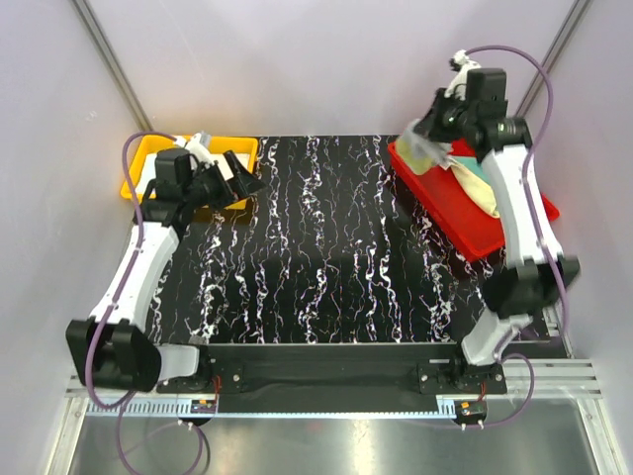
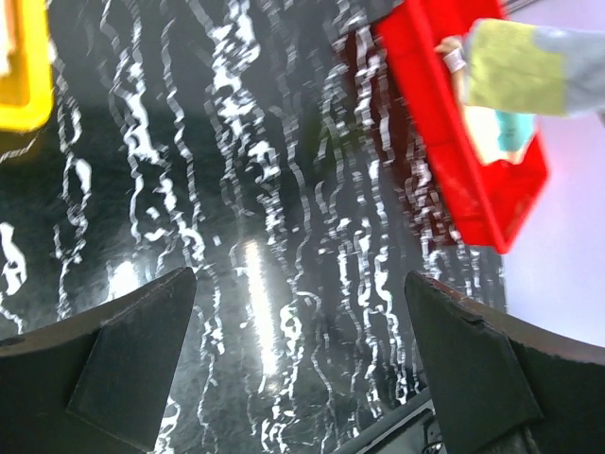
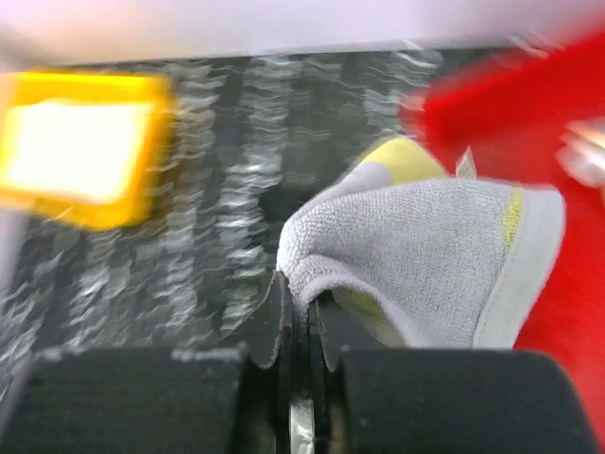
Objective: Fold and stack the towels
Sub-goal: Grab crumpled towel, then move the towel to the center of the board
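Your left arm runs forward along the left side, forearm angled up to a raised wrist. Its left gripper (image 1: 235, 181) points out over the worktop with the jaws spread wide apart. Your right arm stretches far forward on the right side, wrist held high. The right gripper (image 3: 298, 317) has its jaws pressed together, pinching a fold of the grey towel (image 3: 416, 246).

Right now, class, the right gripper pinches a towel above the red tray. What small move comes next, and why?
Probably carry the towel left and lower it onto the black mat. The right gripper is shut on it over the red tray, which holds other cloths, so folding there looks awkward; the mat is flat, and the left gripper is open.
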Tool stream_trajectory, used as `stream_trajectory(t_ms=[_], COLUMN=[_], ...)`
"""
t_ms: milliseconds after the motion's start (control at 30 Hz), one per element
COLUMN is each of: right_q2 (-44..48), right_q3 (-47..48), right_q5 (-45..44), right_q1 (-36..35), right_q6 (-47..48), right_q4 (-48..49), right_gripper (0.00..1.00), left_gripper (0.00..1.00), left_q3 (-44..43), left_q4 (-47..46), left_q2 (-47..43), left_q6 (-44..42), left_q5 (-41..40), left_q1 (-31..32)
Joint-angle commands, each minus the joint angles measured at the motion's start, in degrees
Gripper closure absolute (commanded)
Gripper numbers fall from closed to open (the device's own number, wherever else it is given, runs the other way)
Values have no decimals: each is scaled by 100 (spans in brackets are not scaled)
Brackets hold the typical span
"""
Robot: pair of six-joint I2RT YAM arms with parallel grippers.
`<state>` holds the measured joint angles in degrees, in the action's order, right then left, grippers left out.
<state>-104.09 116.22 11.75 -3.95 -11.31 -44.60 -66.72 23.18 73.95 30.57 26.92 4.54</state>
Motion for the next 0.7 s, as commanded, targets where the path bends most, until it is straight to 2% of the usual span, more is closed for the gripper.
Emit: stream_trajectory(t_ms=[0,67,100,167,200,300,400,567,667], right_q2=[1344,1733,2091,2392,2550,2640,2710,2596,2342], right_q3=[-938,-1704,-2622,-3646,-4512,-5658,-6101,-5813,-5725], right_q5=[882,1030,1170,1444,1488,1401,1155,715,811], right_q1=[-624,-958,-1029,-1204,-1283,-1679,-1768,-1768,-1759], right_q6=[-152,-266,-327,-555,-600,-627,-758,-715,-767], right_q4=[21,328,512,1188,1434,1507,1437,1006,1259], right_gripper=[93,85,83,74,71,57,53,45,39], left_gripper=[1,2,2,5,5,7,9,11,14], left_q3=[27,114,133,246,334,536,686,800,1055], left_q4=[-411,-350,-288,-95,123,467,687,855,881], left_q2=[-478,-654,-715,-864,-900,-909,-839,-435,-268], left_q6=[116,72,-50,-208,-374,-647,-789,-772,-658], left_q5=[332,306,201,95,-1,-168,-344,-626,-924], left_q1=[-40,-32,-40,-40,-40,3,161,759,1110])
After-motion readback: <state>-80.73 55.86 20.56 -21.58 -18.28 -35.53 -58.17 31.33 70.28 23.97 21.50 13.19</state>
